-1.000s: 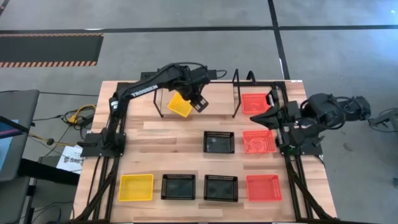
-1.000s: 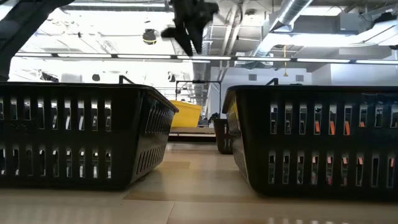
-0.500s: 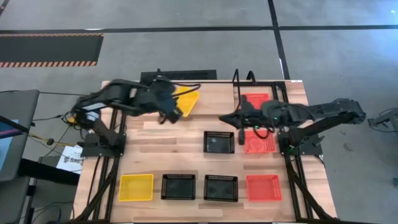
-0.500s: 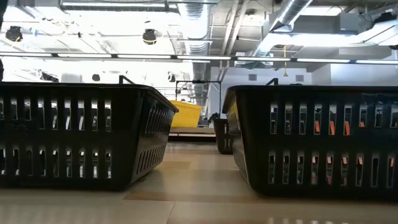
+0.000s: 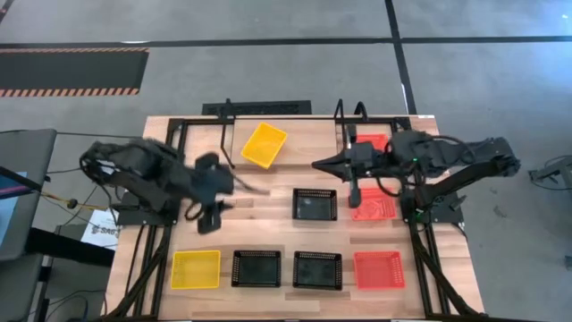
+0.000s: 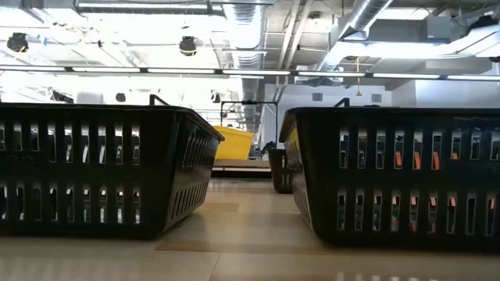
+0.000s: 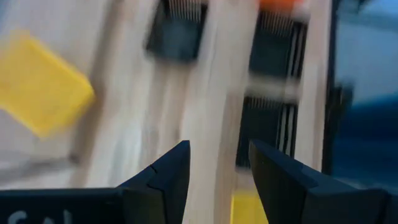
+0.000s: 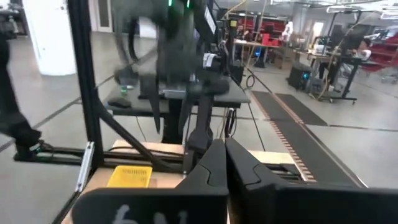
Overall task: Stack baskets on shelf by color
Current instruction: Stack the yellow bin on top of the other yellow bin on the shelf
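Baskets wait on the worktop. One yellow basket point(image 5: 264, 144) lies on the shelf point(image 5: 304, 143). Another yellow basket point(image 5: 196, 268) sits at six o'clock from the left claw point(image 5: 211, 217), spread and empty. The right claw point(image 5: 319, 165) is pressed together, farther off.

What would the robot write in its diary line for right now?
left pincer: open, empty, over table | right pincer: shut, empty, by shelf | yellow basket: on shelf, askew
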Available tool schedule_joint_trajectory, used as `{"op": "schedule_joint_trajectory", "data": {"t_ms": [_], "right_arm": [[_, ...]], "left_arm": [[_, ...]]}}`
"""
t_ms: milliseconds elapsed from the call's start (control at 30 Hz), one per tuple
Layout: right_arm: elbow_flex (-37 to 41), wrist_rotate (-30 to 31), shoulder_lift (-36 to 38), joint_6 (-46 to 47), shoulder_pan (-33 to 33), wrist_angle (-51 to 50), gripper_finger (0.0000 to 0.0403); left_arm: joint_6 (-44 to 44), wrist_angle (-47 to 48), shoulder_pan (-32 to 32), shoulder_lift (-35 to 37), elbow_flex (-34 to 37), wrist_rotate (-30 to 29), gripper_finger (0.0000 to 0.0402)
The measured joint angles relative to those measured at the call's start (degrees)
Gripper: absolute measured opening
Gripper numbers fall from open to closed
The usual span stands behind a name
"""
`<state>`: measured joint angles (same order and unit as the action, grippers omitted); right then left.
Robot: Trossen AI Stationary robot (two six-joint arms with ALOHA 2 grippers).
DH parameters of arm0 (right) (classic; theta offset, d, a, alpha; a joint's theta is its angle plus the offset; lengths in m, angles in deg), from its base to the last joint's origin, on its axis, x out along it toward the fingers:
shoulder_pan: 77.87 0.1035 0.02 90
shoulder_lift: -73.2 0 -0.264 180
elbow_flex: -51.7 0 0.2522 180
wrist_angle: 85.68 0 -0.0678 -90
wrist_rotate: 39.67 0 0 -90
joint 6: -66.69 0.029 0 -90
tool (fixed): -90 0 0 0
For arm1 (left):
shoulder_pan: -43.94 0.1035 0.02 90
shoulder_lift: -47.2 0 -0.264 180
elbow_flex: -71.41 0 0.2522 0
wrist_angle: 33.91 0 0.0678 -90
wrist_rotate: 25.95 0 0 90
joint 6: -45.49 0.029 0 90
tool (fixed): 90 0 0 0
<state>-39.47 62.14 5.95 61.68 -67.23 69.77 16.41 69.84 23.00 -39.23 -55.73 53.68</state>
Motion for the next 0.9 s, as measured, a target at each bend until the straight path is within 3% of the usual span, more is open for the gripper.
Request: {"op": "schedule_joint_trajectory", "data": {"t_ms": [300, 467, 633, 900], "right_arm": [[-0.9, 0.1, 3.5, -0.2, 1.0, -1.8, 0.0005], [-0.9, 0.1, 3.7, -1.6, 0.8, -1.4, 0.0004], [-0.9, 0.2, 3.5, -1.7, 0.4, -1.2, 0.0007], [-0.9, 0.2, 3.5, -1.5, 0.5, -0.8, 0.0007]], "left_arm": [[-20.8, -1.1, -6.3, 10.1, 34.6, 13.5, 0.0153], [-25.1, -13.3, -9.9, 14.4, 47.8, 15.1, 0.0153], [-25.5, -25.2, -11.2, 15.7, 56.5, 15.3, 0.0153], [-22.2, -31.7, -11.3, 15.2, 64.0, 18.3, 0.0153]]}}
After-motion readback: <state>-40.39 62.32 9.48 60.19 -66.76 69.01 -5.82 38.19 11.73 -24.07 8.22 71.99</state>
